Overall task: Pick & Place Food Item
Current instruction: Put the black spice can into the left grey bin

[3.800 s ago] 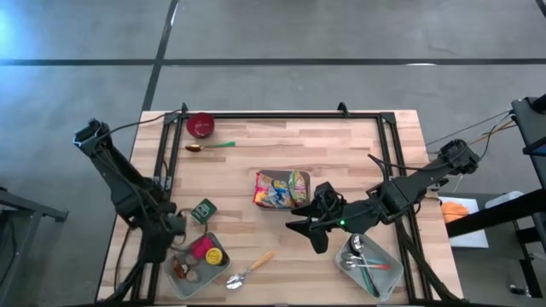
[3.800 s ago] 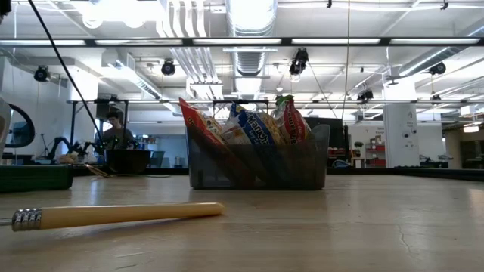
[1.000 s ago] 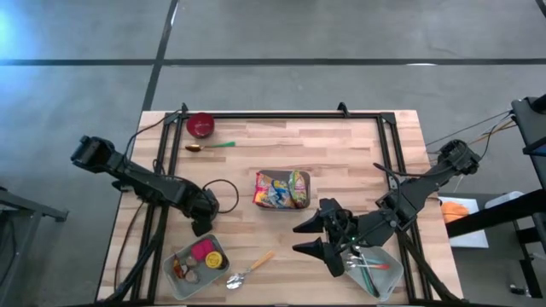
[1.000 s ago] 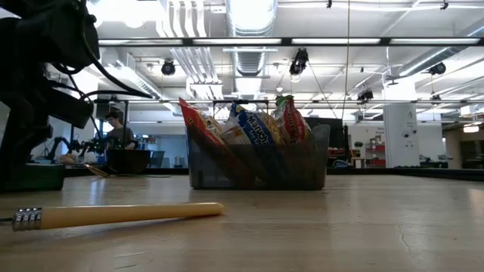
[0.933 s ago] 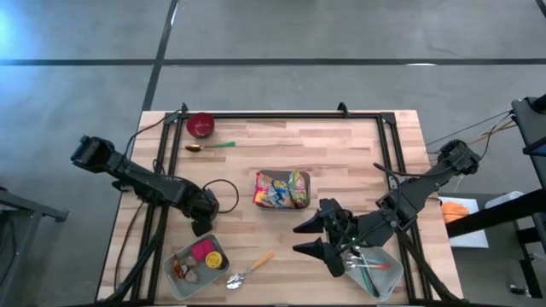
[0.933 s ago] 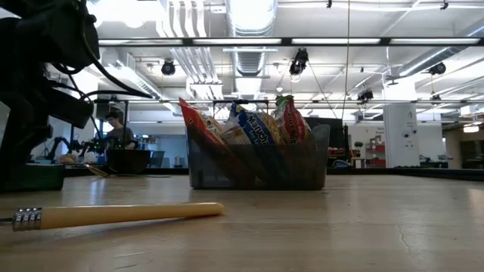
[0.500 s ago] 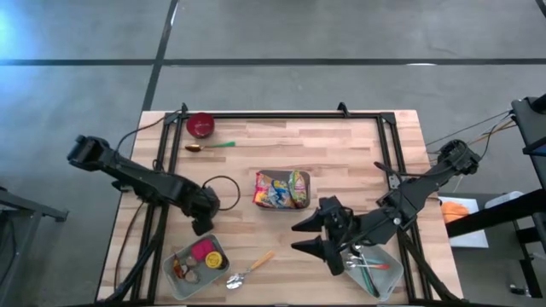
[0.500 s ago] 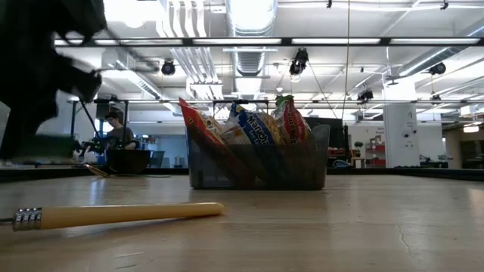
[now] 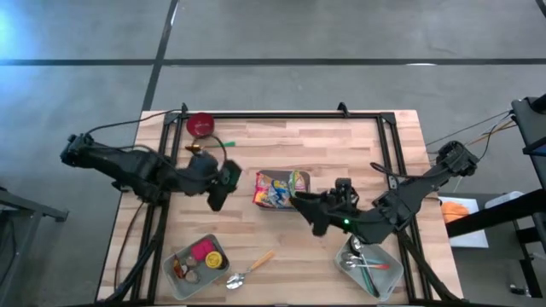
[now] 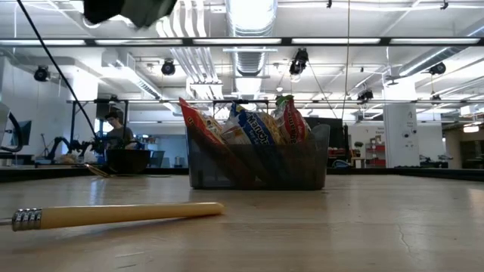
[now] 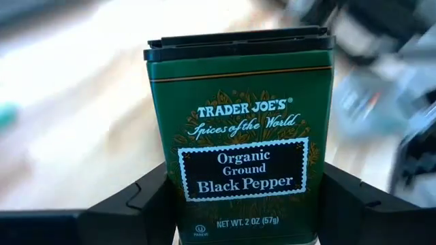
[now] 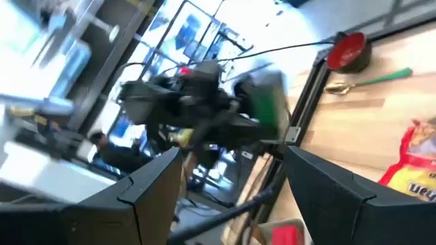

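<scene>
A: What's the left gripper [image 9: 223, 182] doing?
B: Clenched on the green black-pepper tin [image 11: 240, 163], carried in the air left of the clear bin of snack packets [image 9: 281, 188]
A: Next?
B: Probably handing it over; right gripper [image 9: 314, 209] waits empty, released

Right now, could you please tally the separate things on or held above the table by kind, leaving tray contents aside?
Trays or bins: 3 (snack bin, left tray, cutlery tray)
Loose spoons: 2 (green-handled spoon, wooden-handled spoon)
Red bowl: 1
Pepper tin, held in the left gripper: 1
Total: 7
</scene>
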